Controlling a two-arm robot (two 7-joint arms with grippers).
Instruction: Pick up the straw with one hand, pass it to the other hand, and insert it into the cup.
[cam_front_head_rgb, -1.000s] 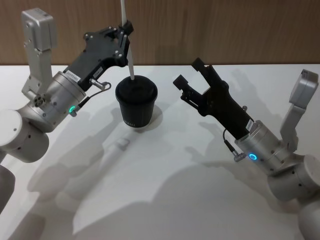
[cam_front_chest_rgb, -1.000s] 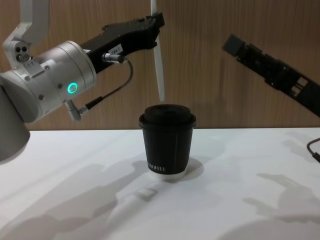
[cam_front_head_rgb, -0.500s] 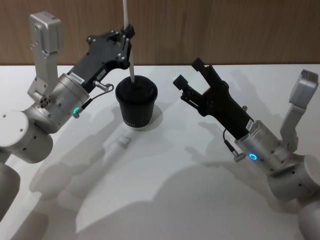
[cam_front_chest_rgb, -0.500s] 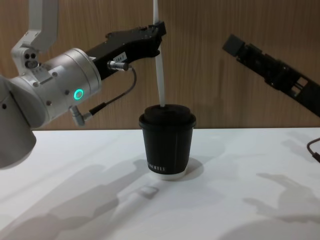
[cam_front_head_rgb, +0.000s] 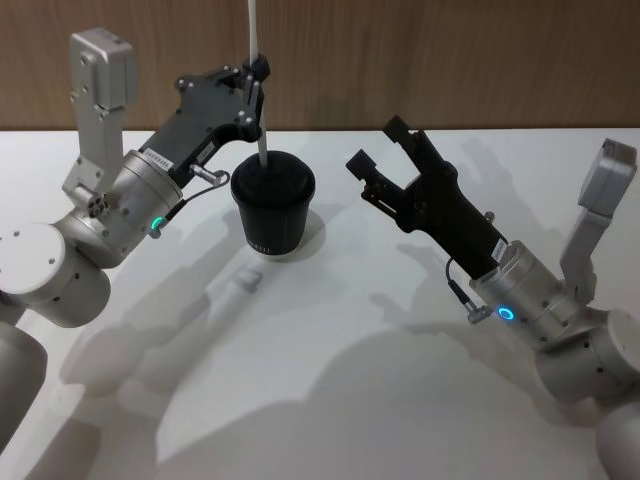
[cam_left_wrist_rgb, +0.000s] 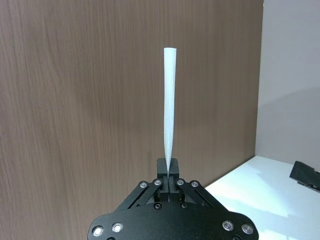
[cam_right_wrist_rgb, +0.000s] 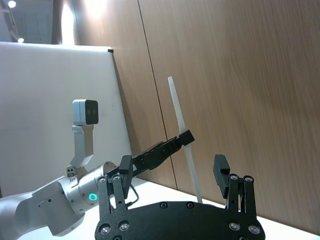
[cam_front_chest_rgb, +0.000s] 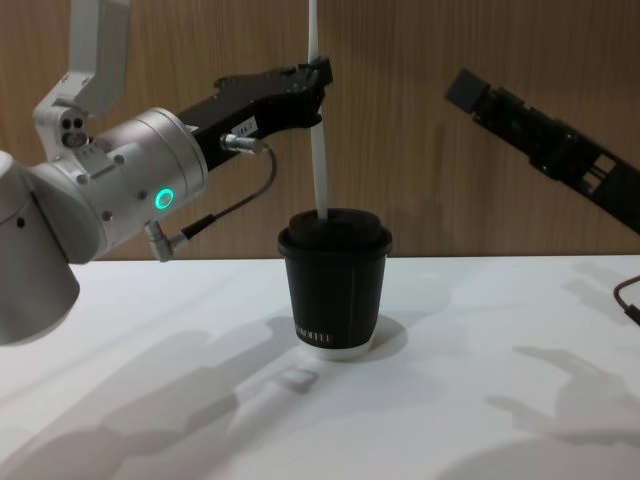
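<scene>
**Straw held upright at the cup lid**

The straw (cam_front_chest_rgb: 319, 130) was gripped by the left tool (cam_front_head_rgb: 258, 78), whose two fingers were closed tight on it, well above its lower end. In the left wrist view the straw (cam_left_wrist_rgb: 169, 115) was seen rising straight out from between the pinched fingertips (cam_left_wrist_rgb: 168, 176). It was held almost vertical, directly over the cup (cam_front_chest_rgb: 334, 282), and its lower end was met by the middle of the domed lid; how far it had entered could not be told. In the head view its upper part (cam_front_head_rgb: 255, 40) was cut off by the frame's top edge.

The cup (cam_front_head_rgb: 273, 208) was stood upright on the white tabletop (cam_front_head_rgb: 380, 380), towards the back and between the two arms. Part of the left arm's shadow was seen lying on the tabletop just in front of it.

The right tool (cam_front_head_rgb: 381, 146) was held well apart to the cup's right, raised above the tabletop, with its fingers spread wide and nothing between them. From the right wrist view its spread fingers (cam_right_wrist_rgb: 224, 181) were shown pointing towards the left tool (cam_right_wrist_rgb: 184, 138) and the straw (cam_right_wrist_rgb: 184, 145).
</scene>
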